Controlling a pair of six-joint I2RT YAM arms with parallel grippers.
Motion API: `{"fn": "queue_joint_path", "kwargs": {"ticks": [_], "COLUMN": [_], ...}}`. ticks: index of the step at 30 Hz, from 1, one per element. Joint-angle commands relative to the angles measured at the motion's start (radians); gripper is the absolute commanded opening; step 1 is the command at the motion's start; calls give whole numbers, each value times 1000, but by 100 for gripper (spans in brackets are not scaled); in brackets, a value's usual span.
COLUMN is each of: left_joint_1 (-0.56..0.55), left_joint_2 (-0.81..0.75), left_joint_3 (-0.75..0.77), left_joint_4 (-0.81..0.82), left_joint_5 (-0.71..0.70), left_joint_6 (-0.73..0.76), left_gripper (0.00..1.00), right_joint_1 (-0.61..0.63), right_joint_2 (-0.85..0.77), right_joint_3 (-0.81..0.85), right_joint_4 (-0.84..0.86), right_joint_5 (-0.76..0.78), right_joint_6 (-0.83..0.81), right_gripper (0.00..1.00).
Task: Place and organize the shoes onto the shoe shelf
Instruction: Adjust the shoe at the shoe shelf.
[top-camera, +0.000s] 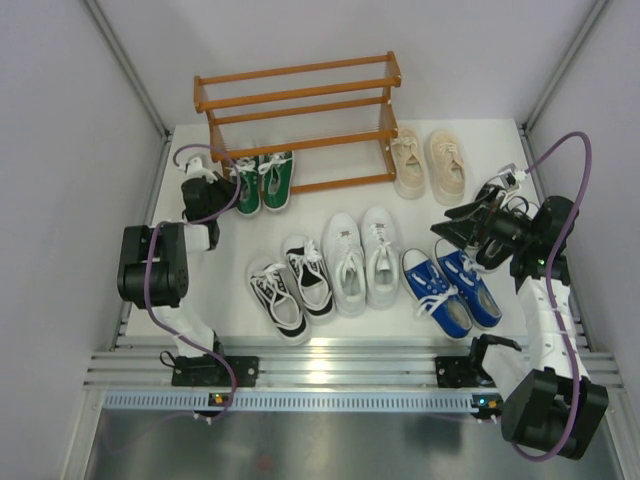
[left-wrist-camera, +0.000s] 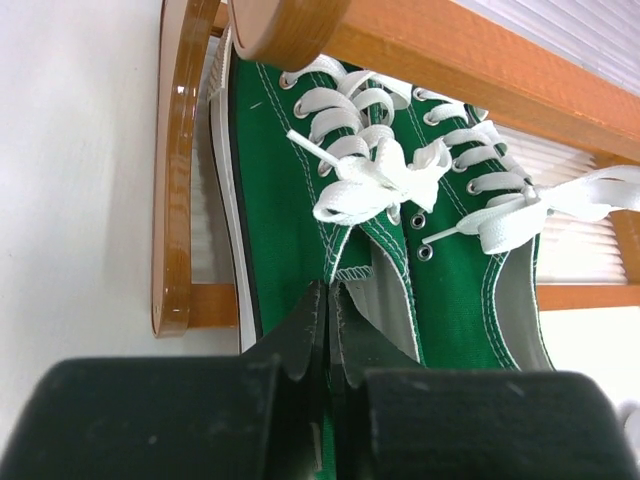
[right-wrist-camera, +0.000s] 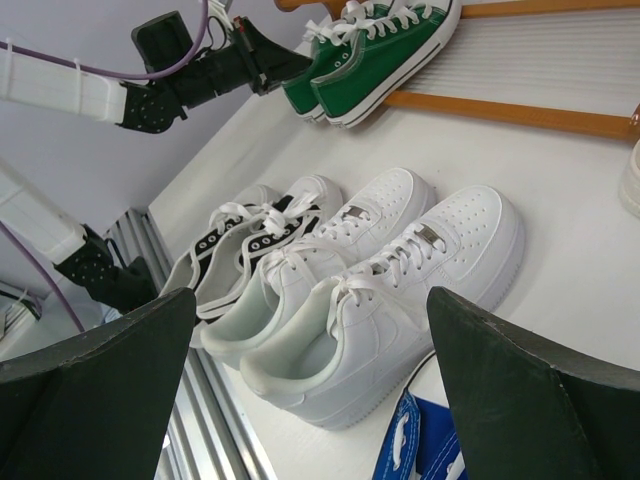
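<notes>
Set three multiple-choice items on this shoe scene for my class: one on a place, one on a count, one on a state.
1. Where is the green pair?
A. At the shelf's lower left end.
B. On the top rails.
C. At the near edge of the table.

2. How many shoe pairs show from above?
A. Four.
B. Five.
C. Six.

3. The right gripper is:
A. shut on a shoe.
B. shut, empty.
C. open.

Answers:
1 A, its toes reach in under the rails at that end.
2 C, green, black-and-white, white, blue, beige and black.
3 C, its fingers stand wide apart in the wrist view.
</notes>
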Motion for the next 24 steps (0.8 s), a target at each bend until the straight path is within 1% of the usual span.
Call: {"fn": "queue_joint_path", "kwargs": {"ticks": [1,4,7,9,16,18,20,21,24], "left_joint_1": [-3,0,-3,-3,-2,-2,-3,-3,-2], "left_joint_2": [-15,-39,-56,-56,-27,-21,-12,-10,5], "left_joint_3": [20,7,-38,-50,-72,-81,-111,-122,-125], "left_joint_4": [44,78,177,207,296,331,374,423,445], "left_joint_5": [-27,-77,-137,-165,-208,-245,-271,-279,-277], "left_joint_6": [-18,-76,-116,-134,-228,-243,-283,-297,-328], "left_gripper": [0,0,0,0,0,0,0,0,0], "right_joint_1": [-17,-17,-17,-17,-19,-17,-17,-19,-19], "right_joint_2": [-3,-1,-3,-1,0,0,2,2,3], "right_joint_3": [49,51,51,51,51,52,52,52,52], "right_joint_4": [31,31,31,31,31,31,30,30,30], "right_joint_5": [-13,-13,-13,-13,-15,-16,-16,-16,-16], "right_joint_6": [-30,-30,-31,-30,-31,-31,-31,-33,-31], "right_gripper": [99,99,99,99,99,99,99,99,100]}}
